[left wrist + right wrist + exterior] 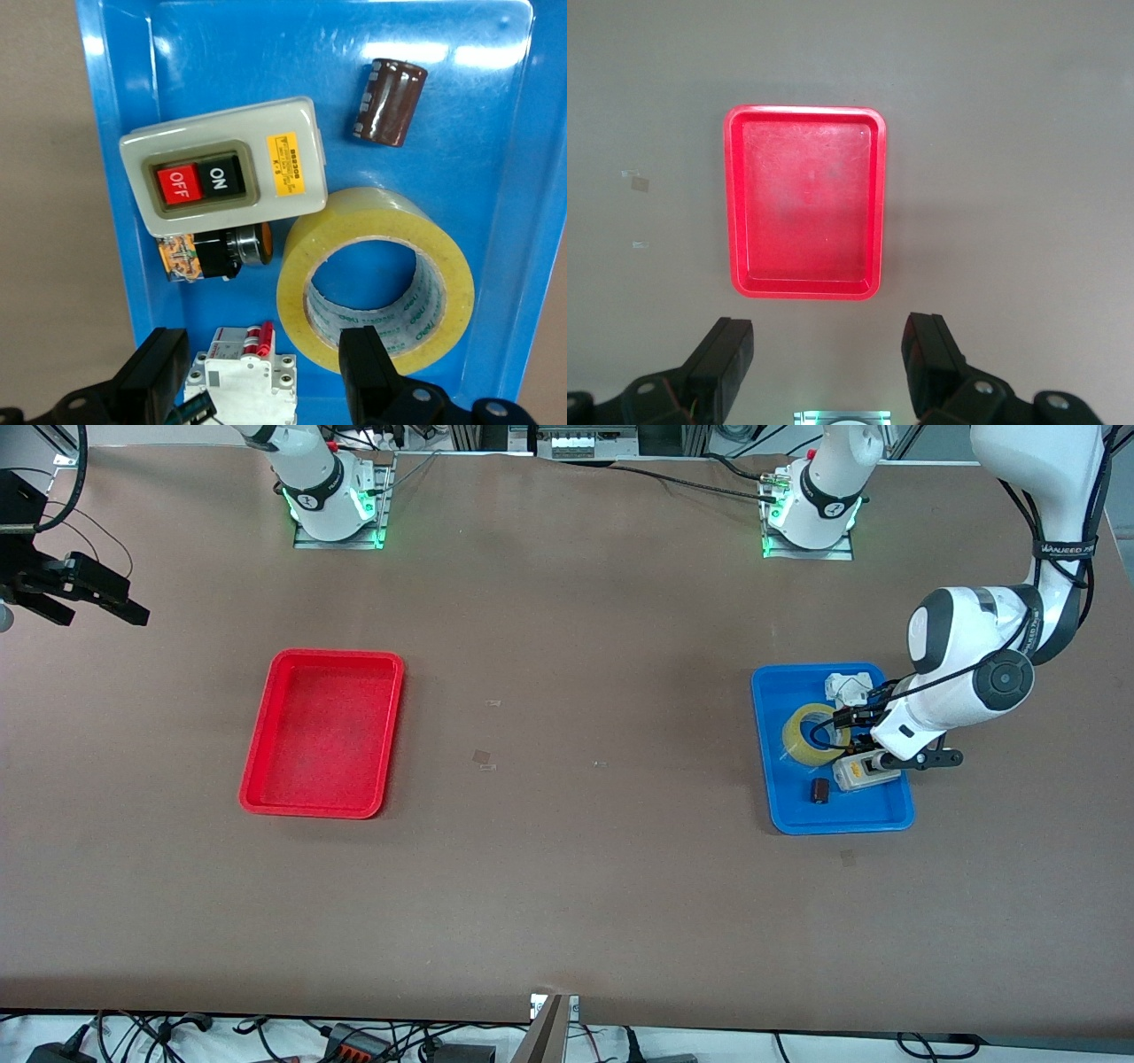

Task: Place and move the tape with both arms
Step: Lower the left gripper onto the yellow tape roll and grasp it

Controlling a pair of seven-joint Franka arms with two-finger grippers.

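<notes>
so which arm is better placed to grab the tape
Left. Its open pincer hangs over the blue tray beside the tape. The right pincer, also open, waits high near the red tray.

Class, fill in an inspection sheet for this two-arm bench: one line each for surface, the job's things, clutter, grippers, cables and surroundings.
Surface: brown table, a few small scraps.
Job's things: tape lying in the blue tray; red tray holds nothing.
Clutter: ON/OFF switch box, brown capacitor, white circuit breaker, small orange-and-black part, all in the blue tray.
Grippers: left gripper open over the blue tray; right gripper open, waiting above the table by the red tray.
Cables: black leads along the left arm.
Surroundings: cables and plugs below the table edge.
</notes>
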